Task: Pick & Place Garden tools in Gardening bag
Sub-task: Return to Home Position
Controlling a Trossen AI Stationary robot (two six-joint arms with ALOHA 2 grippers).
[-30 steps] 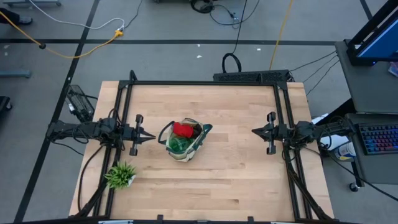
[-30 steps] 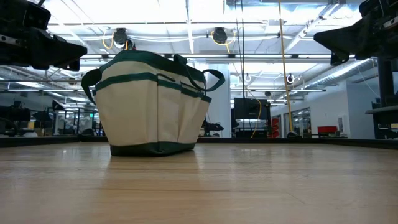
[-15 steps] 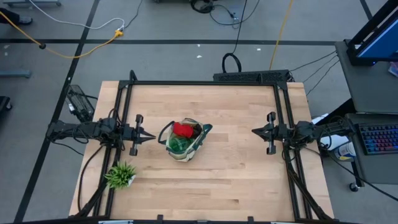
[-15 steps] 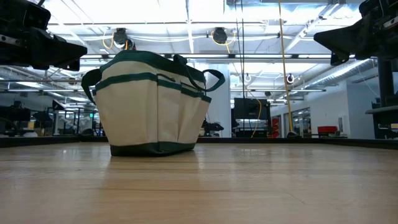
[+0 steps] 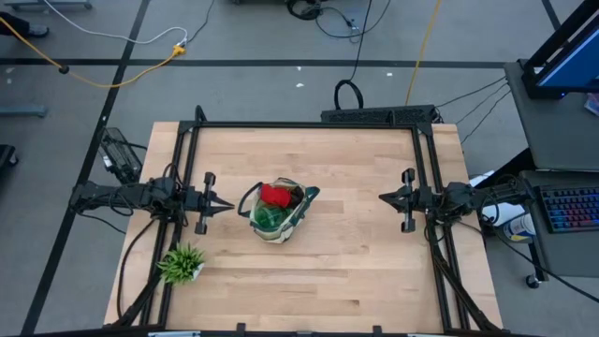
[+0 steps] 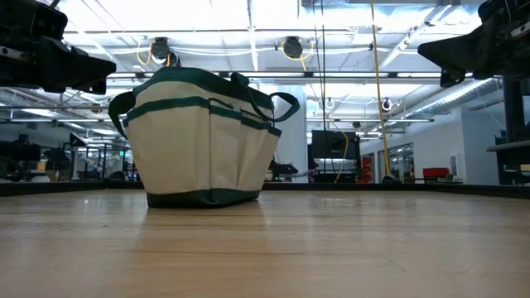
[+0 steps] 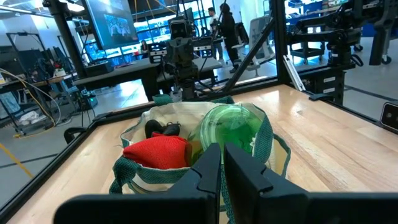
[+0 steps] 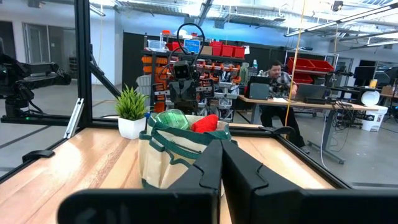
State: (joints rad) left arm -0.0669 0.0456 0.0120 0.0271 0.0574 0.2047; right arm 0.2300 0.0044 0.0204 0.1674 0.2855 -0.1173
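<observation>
Across the pale wooden worktop (image 5: pixel 356 271) we find one large thing: the gardening bag (image 5: pixel 277 235), a cream canvas tote with dark green trim. It stands upright a little left of the middle, its mouth open upward.

Both dark arms lie stretched level. The left arm (image 5: pixel 122 197) reaches in over the left edge and the right arm (image 5: pixel 477 197) over the right edge, each pointing toward the bag.

The left pincer (image 5: pixel 225 207) hangs above the wood just beside the bag's looped handle, close to it but apart. From its wrist view the bag fills the space directly ahead of the tips. The right pincer (image 5: pixel 383 197) is well apart from the bag, with a broad stretch of bare wood between them. We see the fingers of both pincers pressed together, only a thin slit between them, and nothing pinched in either.

Inside the bag, the green spray bottle (image 5: pixel 269 218) fills the half of the mouth that faces the plant tuft's edge of the worktop. The red glove (image 5: pixel 274 196) lies bunched in the other half, right beside the bottle. Both rise a little above the rim.

Next to the glove we make out dark handles (image 7: pixel 163 129), too hidden to name.

The spiky green plant tuft (image 5: pixel 182 263) stands in its small white pot near the left front corner, well apart from the bag.
</observation>
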